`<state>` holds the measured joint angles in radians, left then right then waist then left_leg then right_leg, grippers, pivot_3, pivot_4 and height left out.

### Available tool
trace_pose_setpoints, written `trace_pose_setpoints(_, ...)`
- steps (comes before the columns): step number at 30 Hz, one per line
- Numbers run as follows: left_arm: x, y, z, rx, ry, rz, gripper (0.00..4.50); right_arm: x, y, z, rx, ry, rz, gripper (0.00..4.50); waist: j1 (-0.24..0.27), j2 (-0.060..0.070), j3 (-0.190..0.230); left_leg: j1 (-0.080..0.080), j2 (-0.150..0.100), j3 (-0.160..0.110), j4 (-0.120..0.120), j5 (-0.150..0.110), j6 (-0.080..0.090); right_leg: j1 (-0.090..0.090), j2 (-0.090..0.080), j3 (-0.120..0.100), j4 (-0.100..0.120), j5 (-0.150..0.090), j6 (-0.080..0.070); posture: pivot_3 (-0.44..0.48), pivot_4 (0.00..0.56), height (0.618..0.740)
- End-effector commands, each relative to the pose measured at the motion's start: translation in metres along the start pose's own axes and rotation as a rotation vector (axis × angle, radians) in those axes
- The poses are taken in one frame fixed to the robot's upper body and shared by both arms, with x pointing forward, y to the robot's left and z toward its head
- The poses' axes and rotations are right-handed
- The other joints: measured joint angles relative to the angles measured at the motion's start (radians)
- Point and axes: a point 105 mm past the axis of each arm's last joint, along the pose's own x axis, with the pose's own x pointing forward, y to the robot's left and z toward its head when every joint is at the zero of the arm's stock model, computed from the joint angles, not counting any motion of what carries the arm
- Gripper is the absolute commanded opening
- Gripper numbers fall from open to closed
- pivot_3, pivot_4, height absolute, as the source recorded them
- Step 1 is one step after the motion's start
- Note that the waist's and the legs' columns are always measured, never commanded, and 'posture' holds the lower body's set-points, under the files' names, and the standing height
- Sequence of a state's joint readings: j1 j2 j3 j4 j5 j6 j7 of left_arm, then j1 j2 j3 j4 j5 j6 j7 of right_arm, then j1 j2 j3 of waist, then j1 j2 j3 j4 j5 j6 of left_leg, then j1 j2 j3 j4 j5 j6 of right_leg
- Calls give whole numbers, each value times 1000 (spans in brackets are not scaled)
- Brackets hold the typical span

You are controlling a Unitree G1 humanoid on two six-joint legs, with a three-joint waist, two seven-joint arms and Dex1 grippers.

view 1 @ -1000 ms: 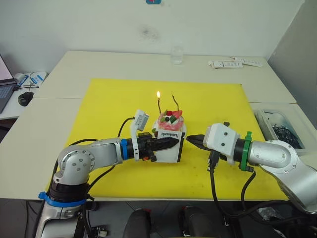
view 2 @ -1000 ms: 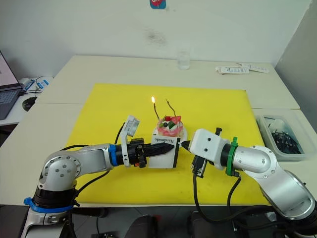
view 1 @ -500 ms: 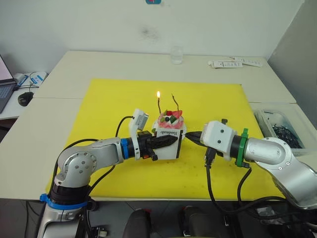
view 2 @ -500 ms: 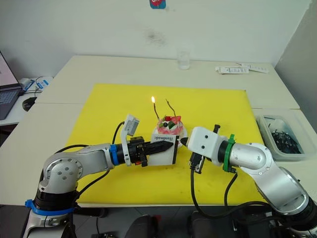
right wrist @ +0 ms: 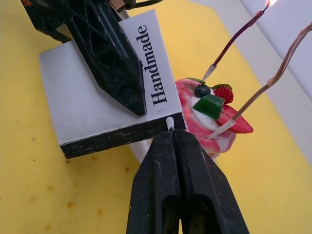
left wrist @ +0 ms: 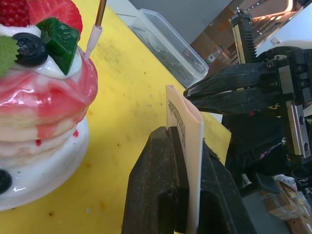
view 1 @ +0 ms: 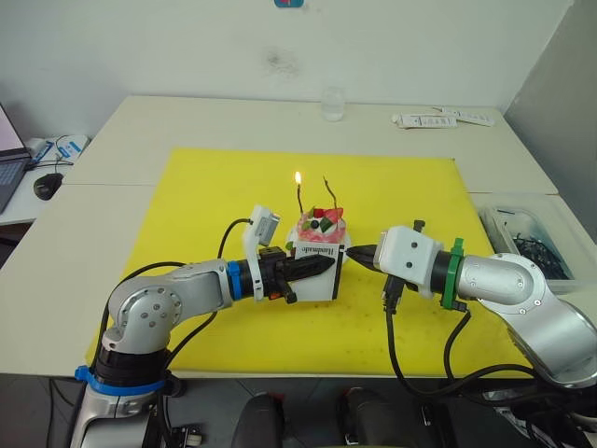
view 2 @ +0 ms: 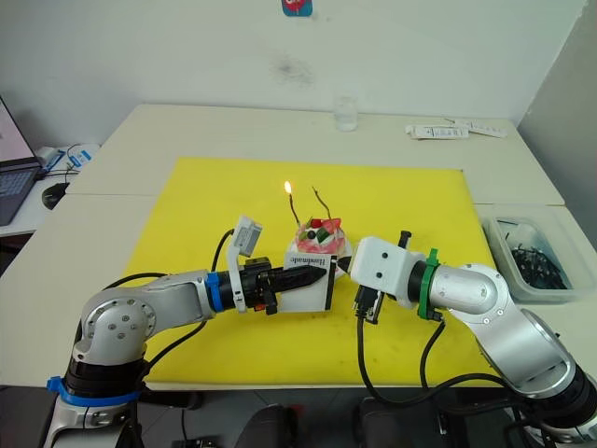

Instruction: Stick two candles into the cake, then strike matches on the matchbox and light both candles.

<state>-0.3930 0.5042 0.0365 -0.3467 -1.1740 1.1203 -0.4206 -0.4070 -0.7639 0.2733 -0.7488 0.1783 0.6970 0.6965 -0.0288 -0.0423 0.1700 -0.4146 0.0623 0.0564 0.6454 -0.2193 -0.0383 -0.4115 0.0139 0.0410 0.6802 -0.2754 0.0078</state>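
Clamping the matchbox (right wrist: 105, 105), left gripper (view 1: 317, 269); right gripper (right wrist: 169, 130) pinches a match (right wrist: 169, 121) against its strip.

"Handmade" in black script on the white matchbox (right wrist: 122, 92) (apparently nothing else readable).

Right gripper (right wrist: 171, 130), clamped on a match (right wrist: 169, 122), has advanced leftward over the last second; the match's pale tip now meets the black striking strip of the matchbox (right wrist: 105, 114).
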Motion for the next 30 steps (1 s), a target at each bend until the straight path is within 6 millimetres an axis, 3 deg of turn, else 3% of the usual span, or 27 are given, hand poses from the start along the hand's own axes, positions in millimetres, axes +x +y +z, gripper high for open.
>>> trace_pose_setpoints(1, 2, -13, 6, 64, -22, -50, 0, -2, -3, 7, -38, -25, -8, 32, 0, 0, 0, 0, 0, 0, 0, 0, 0, 0, 0, 0, 0, 0, 0, 0, 150, 740)
trace_pose_setpoints(16, 8, -25, 14, 228, -32, -84, 0, 4, 3, -6, -148, 1, 148, 32, 0, 0, 0, 0, 0, 0, 0, 0, 0, 0, 0, 0, 0, 0, 0, 0, 150, 740)
trace_pose_setpoints(24, 11, -27, 20, 278, -62, -76, 0, 4, 19, -12, -193, -4, 277, 32, 0, 0, 0, 0, 0, 0, 0, 0, 0, 0, 0, 0, 0, 0, 0, 0, 150, 740)
trace_pose_setpoints(30, -2, -25, 58, 343, -148, -37, 0, -9, 47, -12, -225, -22, 424, 32, 2, 0, 0, 0, 0, 0, 0, 0, 0, 0, 0, 0, 0, 0, 0, 0, 150, 740)
